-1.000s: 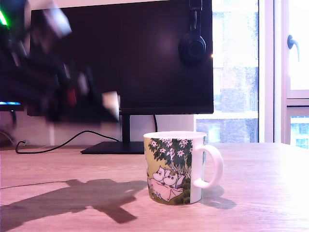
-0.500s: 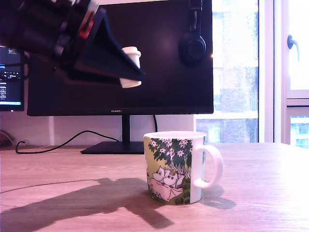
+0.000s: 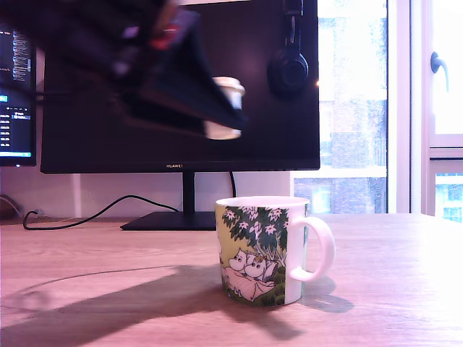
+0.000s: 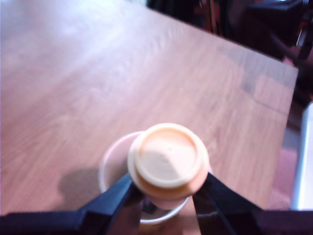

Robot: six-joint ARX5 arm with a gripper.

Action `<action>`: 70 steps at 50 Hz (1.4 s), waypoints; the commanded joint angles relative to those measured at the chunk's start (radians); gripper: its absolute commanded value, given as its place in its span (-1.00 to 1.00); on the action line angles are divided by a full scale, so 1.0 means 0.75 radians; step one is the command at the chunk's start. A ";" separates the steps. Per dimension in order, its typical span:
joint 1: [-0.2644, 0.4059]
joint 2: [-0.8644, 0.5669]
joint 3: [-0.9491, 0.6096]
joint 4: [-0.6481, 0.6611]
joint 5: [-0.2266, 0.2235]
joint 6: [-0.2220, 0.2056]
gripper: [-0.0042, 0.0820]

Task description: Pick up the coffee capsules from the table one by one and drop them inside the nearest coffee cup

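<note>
While fingers (image 4: pixel 112 198) grip it, capsule (image 4: pixel 168 161) stands upright — above cup (image 3: pixel 262 249).

Open air is lying between the capsule-carrying gripper (image 3: pixel 224 108) and the coffee cup (image 3: pixel 262 249). A monitor (image 3: pixel 246 79) is standing close behind.

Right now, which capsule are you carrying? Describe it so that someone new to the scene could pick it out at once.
Start at the big dark monitor behind the wooden table, then drop to the white mug printed with green leaves and pink cartoon figures. Above the mug, the gripper is shut on the capsule. It is small, cream-white and rimmed, and no other capsule is in view.
</note>
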 commanded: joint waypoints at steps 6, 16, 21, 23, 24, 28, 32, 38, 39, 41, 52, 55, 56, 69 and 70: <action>-0.026 0.141 0.150 -0.170 -0.016 0.050 -0.54; -0.035 0.265 0.310 -0.379 -0.083 0.104 -0.54; -0.042 0.308 0.360 -0.449 -0.131 0.138 -0.54; -0.042 0.323 0.377 -0.472 -0.136 0.138 -0.54; -0.043 0.330 0.385 -0.484 -0.139 0.143 -0.54; -0.045 0.346 0.397 -0.503 -0.140 0.166 -0.54; -0.053 0.346 0.397 -0.506 -0.139 0.168 -0.54; -0.072 0.346 0.399 -0.502 -0.140 0.167 -0.54; -0.073 0.346 0.399 -0.502 -0.140 0.167 -0.54; -0.074 0.346 0.399 -0.503 -0.140 0.167 -0.54; -0.074 0.346 0.400 -0.496 -0.140 0.167 -0.52; -0.072 0.346 0.399 -0.494 -0.141 0.167 -0.52; -0.071 0.346 0.399 -0.494 -0.141 0.167 -0.52; -0.071 0.346 0.400 -0.472 -0.145 0.131 0.87; -0.071 0.346 0.400 -0.471 -0.144 0.132 0.93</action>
